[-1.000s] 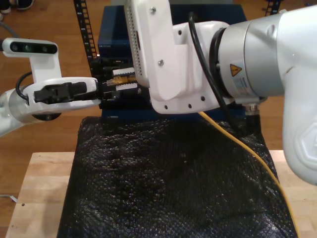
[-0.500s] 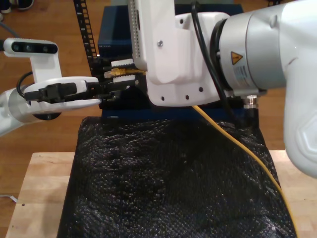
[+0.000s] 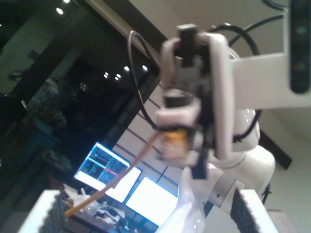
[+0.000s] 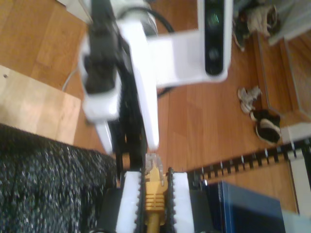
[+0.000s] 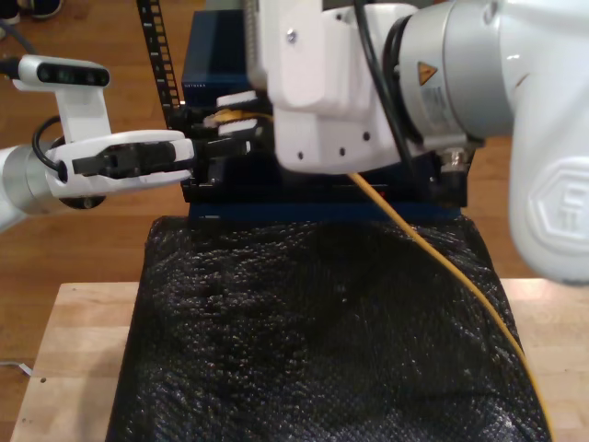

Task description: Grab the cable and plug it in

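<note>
The cable is thin and yellow-orange, running from the exterior view's lower right up over the black mat to my second gripper. That gripper is shut on the cable's yellow boot, and the clear plug sticks out past its white pads. My first gripper reaches in from the exterior view's left, just below and beside the plug. Its fingers stand wide apart, open, with the plug in front of them. The large white second arm hides most of what lies behind the plug.
A black textured mat covers a wooden table. Behind it stands a dark blue box with a black front panel, beside a perforated black rail. Shoes lie on the wooden floor.
My second gripper has risen with the cable's plug toward the exterior view's top. My first arm has lifted slightly too and stays close beside the plug.
</note>
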